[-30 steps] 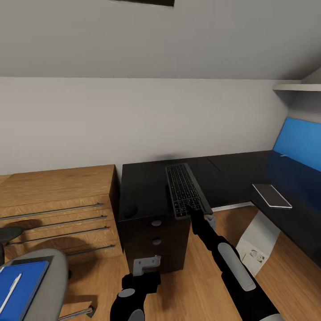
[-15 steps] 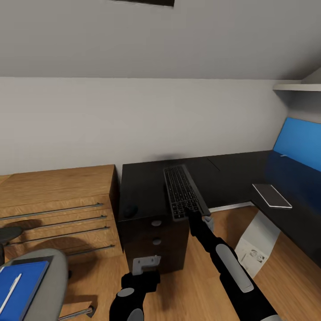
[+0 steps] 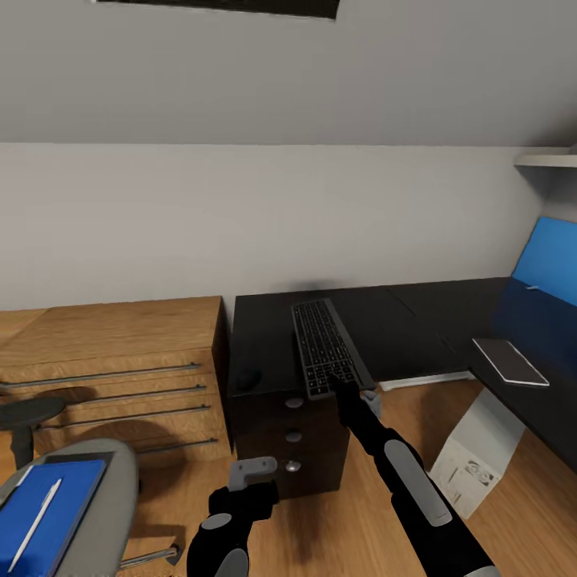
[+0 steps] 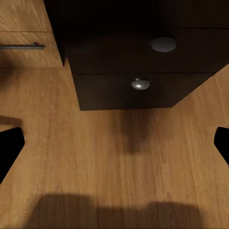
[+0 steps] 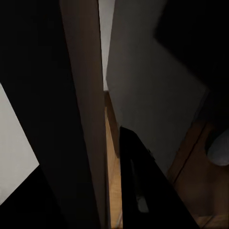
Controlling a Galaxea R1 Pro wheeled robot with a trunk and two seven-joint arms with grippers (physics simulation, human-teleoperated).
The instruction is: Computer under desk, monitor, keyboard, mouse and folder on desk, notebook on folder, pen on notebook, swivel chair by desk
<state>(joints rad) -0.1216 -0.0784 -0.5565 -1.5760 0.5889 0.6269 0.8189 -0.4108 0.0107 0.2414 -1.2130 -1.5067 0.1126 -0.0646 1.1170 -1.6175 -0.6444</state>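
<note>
The black keyboard (image 3: 324, 344) lies lengthwise on the black top of the desk (image 3: 264, 336), its near end poking past the front edge. My right gripper (image 3: 343, 387) is shut on that near end. The dark mouse (image 3: 246, 375) rests on the desk to the left of the keyboard. At the lower left, the blue folder (image 3: 52, 513) lies on the grey swivel chair (image 3: 104, 505) with the white pen (image 3: 36, 513) on top. The notebook (image 3: 510, 361) sits on the desk's right wing. My left gripper (image 3: 255, 467) hangs open above the floor before the drawers, fingertips (image 4: 9, 148) wide apart.
A low oak drawer unit (image 3: 104, 361) stands left of the desk. Black drawers with silver knobs (image 4: 140, 84) sit under the keyboard. The white computer stands under the right wing. The monitor with its blue screen stands on the desk at the right, under a shelf (image 3: 549, 160).
The whole view has shifted, so the camera moved. Relative to the desk, my right gripper has drawn the keyboard's near end slightly to the left. The left gripper keeps its pose.
</note>
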